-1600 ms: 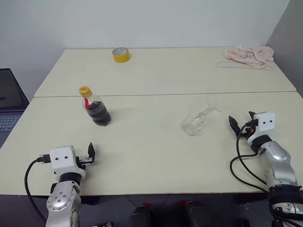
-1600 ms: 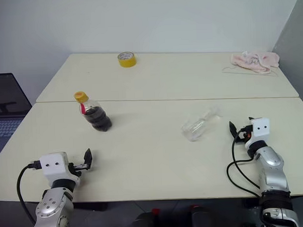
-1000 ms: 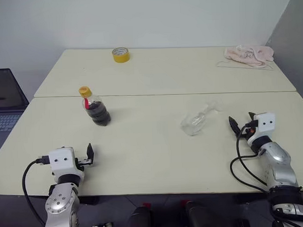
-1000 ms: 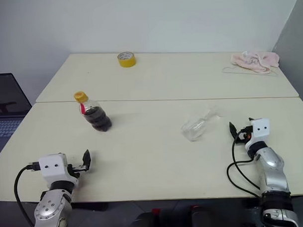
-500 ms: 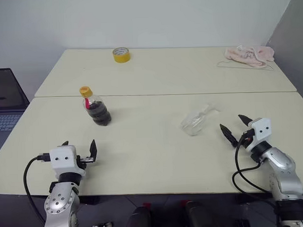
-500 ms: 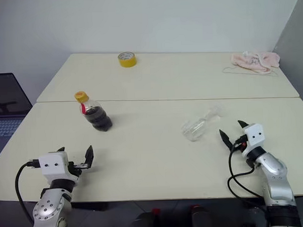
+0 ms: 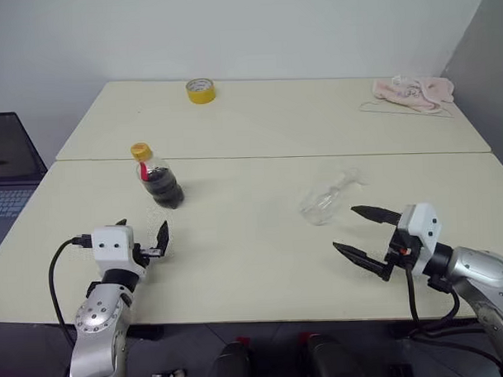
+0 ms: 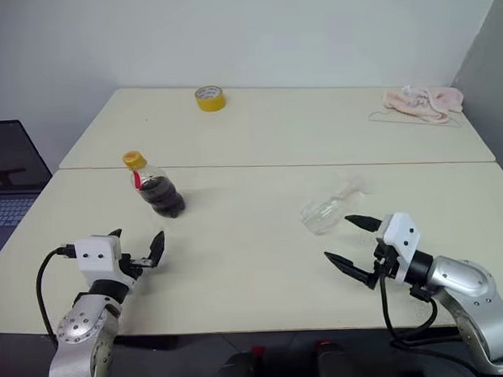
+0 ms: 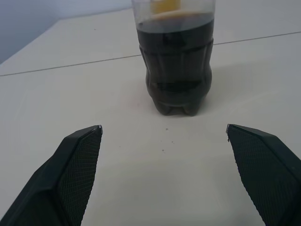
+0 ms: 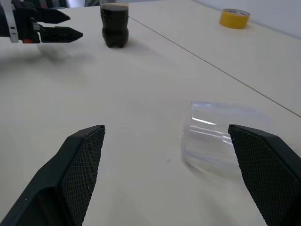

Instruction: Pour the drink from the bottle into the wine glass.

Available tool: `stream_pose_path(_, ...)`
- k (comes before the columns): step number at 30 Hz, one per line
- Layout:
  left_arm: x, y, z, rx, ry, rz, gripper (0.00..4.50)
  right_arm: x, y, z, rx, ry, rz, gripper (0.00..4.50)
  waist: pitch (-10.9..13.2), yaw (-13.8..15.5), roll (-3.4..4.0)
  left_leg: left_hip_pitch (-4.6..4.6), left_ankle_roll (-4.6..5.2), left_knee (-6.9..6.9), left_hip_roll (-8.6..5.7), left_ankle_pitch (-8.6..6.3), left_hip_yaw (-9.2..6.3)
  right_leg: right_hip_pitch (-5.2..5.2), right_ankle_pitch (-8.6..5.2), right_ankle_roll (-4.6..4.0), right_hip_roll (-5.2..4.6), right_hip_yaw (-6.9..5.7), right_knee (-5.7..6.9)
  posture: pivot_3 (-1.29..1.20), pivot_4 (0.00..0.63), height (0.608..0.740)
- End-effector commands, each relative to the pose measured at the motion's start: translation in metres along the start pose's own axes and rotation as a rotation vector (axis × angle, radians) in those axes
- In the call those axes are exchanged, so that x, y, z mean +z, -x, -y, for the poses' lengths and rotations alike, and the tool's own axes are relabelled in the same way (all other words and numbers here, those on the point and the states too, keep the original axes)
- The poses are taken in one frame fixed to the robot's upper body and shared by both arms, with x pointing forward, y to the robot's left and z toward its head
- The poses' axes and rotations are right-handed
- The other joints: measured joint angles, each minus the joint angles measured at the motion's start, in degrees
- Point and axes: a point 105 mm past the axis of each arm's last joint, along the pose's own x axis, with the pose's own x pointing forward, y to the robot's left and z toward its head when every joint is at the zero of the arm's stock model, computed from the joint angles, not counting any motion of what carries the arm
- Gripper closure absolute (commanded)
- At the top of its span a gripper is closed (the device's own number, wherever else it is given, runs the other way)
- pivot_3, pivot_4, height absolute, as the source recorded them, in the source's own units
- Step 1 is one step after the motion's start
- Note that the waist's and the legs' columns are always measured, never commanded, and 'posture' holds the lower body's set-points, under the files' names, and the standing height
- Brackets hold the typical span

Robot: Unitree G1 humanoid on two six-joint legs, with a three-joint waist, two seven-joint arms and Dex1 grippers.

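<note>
Head view: I see bottle (image 7: 158,177) upright on near table (image 7: 238,263), left of centre, yellow cap up. Wine glass (image 7: 325,201) on its side right of centre, long axis running from near-left bowl mouth to far-right foot. Left gripper (image 7: 143,239) spread wide, near bottle. Right gripper (image 7: 362,237) spread wide, just beside glass, empty.

Left wrist view: bottle (image 9: 175,70) ahead between fingers, drink (image 9: 175,61) dark.

Right wrist view: glass (image 10: 221,137) lying, mouth toward the left.

**Tabletop layout**

The bottle (image 7: 158,178) stands upright left of centre on the tabletop (image 7: 237,247); the wine glass (image 7: 325,201) lies on its side right of centre. The tape roll (image 7: 200,90) sits at upper centre-left, the cloth (image 7: 413,92) at upper right. The left gripper (image 7: 142,239) is at lower left just below the bottle, the right gripper (image 7: 359,236) at lower right just below the glass. A laptop (image 7: 10,176) lies at the left edge.
</note>
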Motion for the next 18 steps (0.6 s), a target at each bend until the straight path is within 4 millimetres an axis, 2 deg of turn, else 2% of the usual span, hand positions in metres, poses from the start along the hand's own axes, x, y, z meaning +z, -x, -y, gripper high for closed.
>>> stream_pose_path(1, 0.01, -0.008, -0.008, 0.004, -0.028, 0.03, 0.02, 0.016, -0.008, -0.004, 0.025, 0.014, 0.047, 0.0, 0.01, 0.07, -0.01, -0.01, 0.0, 0.0, 0.0, 0.0, -0.02, -0.01, 0.05, -0.08, 0.0, -0.02, 0.0, 0.0, 0.15, 0.74)
stream_pose_path(6, 0.014, -0.021, -0.006, -0.03, -0.01, 0.033, 0.02, 0.019, -0.014, 0.001, 0.018, 0.032, 0.068, 0.0, 0.02, 0.18, -0.03, -0.03, -0.04, 0.0, -0.02, 0.02, -0.03, -0.01, 0.12, -0.2, -0.02, -0.04, -0.02, 0.0, 0.15, 0.74)
stream_pose_path(13, 0.017, -0.044, 0.012, -0.155, 0.006, 0.006, 0.02, 0.027, -0.027, 0.0, 0.04, 0.056, 0.114, 0.0, 0.02, 0.16, -0.03, -0.04, -0.06, 0.0, -0.02, 0.04, -0.09, -0.02, 0.12, -0.21, -0.02, -0.12, -0.01, 0.0, 0.15, 0.74)
stream_pose_path(18, 0.025, -0.056, 0.003, -0.135, -0.005, 0.022, 0.02, 0.03, -0.032, -0.004, 0.063, 0.069, 0.126, 0.0, 0.02, 0.13, -0.03, -0.05, -0.08, 0.0, -0.02, 0.05, -0.11, -0.04, 0.12, -0.21, -0.02, -0.13, -0.01, 0.0, 0.15, 0.74)
